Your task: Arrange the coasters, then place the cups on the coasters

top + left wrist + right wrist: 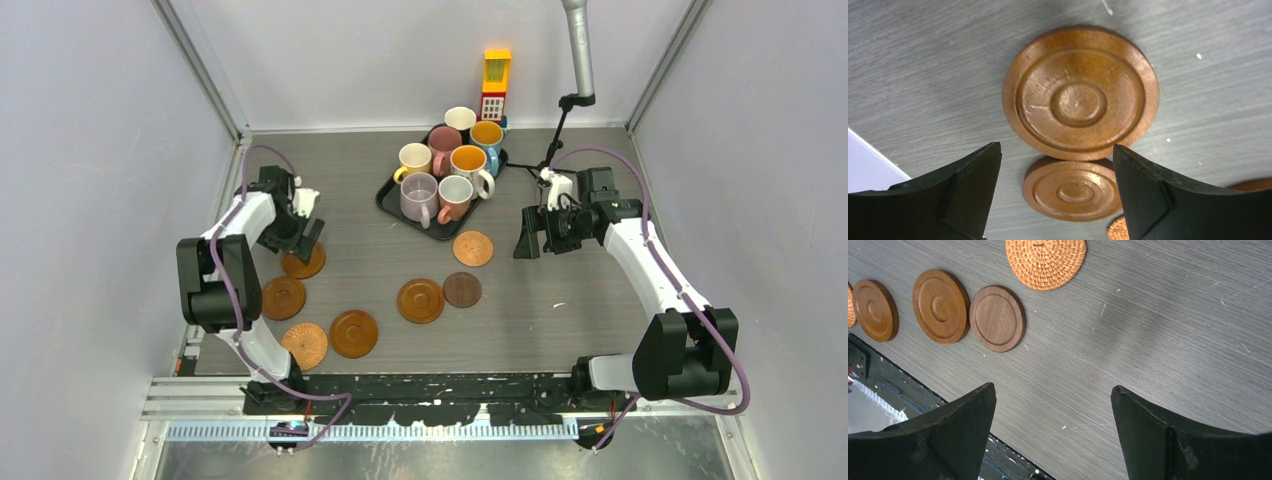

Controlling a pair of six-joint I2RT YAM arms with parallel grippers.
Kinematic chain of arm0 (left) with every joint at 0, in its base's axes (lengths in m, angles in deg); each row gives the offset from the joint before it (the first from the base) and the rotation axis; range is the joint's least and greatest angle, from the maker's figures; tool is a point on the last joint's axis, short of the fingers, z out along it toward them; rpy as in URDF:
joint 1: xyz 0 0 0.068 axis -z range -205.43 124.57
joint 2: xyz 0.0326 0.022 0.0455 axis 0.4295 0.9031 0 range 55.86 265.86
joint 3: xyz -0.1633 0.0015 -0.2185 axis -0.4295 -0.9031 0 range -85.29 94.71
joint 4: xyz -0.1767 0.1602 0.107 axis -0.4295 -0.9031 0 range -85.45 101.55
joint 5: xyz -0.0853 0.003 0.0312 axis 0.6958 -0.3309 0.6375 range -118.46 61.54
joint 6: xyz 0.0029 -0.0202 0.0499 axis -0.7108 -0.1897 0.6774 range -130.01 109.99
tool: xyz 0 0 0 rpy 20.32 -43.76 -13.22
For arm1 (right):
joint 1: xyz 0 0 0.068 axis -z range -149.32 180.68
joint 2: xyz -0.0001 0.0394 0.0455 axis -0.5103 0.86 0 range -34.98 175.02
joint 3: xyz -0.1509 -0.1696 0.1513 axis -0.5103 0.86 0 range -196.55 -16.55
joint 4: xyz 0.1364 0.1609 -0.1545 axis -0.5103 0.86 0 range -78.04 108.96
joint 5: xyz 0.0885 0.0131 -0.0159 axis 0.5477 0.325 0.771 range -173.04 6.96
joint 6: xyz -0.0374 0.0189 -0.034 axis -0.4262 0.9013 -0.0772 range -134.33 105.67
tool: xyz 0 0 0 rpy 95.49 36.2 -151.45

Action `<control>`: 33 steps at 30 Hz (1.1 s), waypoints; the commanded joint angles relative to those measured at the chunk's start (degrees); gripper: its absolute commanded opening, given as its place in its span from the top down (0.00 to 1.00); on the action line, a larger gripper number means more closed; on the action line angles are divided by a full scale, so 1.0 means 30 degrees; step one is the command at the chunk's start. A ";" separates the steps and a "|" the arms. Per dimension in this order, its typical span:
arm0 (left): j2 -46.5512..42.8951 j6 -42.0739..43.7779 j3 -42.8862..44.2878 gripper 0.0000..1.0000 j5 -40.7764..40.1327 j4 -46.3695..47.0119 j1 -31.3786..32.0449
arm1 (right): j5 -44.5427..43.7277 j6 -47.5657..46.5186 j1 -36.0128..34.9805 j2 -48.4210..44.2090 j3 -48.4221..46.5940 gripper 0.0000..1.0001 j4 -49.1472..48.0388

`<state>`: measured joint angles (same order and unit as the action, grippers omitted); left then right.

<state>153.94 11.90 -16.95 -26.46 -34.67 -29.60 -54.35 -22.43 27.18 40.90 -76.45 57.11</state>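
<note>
Left tool (302, 236) released, jaws wide apart, gripping nothing, hanging just over a ringed coaster (1080, 92) at the left side of the desk (560, 310). Second ringed coaster (1071, 189) lies just beside that one toward the near edge; in the left wrist view it shows in the gap between the fingers (963, 190), untouched. Right tool (527, 240) also released, jaws wide, only bare desk between them, held above the desk just right of the far woven coaster (473, 248). Other coasters lie flat on the desk: dark coaster (462, 289) just beside the centre ringed coaster (421, 300) mid-desk, and the near ringed coaster (354, 333) just beside the near woven coaster (305, 344) toward the near-left. Cups all upright and packed together on the black tray (386, 196) at the far middle of the desk: white cup (460, 120), pink cup (444, 143), blue cup (487, 135) with orange inside, pale yellow cup (414, 160), patterned cup (470, 162) with orange inside, lilac cup (419, 196), salmon cup (455, 195). Toy block tower (495, 85) stands just behind the tray by the back wall.
</note>
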 commanded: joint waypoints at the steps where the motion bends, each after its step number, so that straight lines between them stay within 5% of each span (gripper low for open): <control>1: 0.0804 0.0103 0.0931 0.18 -0.1158 0.1856 -0.0078 | 0.0574 -0.0260 0.0077 -0.0160 -0.0395 0.11 -0.0061; 19: 0.5432 -0.0351 0.4124 0.47 -0.1389 0.3401 -0.0758 | 0.0267 -0.0401 0.0099 0.0165 -0.0245 0.11 -0.0042; 33: 1.3062 -0.1762 1.5653 0.53 -0.1409 0.1526 -0.1477 | -0.0318 -0.0584 0.0104 0.0816 -0.0329 0.11 -0.0069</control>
<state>186.14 8.49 22.24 -30.11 -30.37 -32.81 -54.77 -23.50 27.18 42.82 -76.45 57.48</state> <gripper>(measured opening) 0.476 0.893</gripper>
